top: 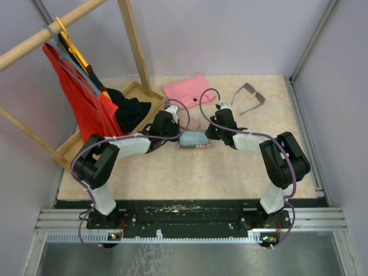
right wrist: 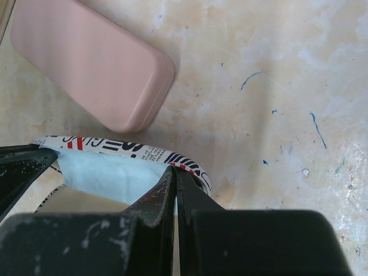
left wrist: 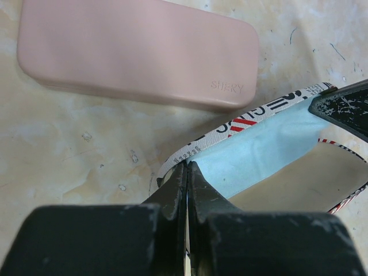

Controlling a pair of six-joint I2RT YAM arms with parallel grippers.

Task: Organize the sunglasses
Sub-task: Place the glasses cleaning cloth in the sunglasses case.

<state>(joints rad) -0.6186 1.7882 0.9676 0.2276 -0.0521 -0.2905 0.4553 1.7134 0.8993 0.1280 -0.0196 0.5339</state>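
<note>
Sunglasses (top: 251, 98) well beyond right gripper (right wrist: 174, 171); it and left gripper (left wrist: 187, 167) clenched on flag-patterned case (top: 194, 140)

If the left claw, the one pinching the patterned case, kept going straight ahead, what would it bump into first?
Probably the pink case, past a bare strip of table. Depth is hard to judge, so the left gripper might scrape the table first.
</note>
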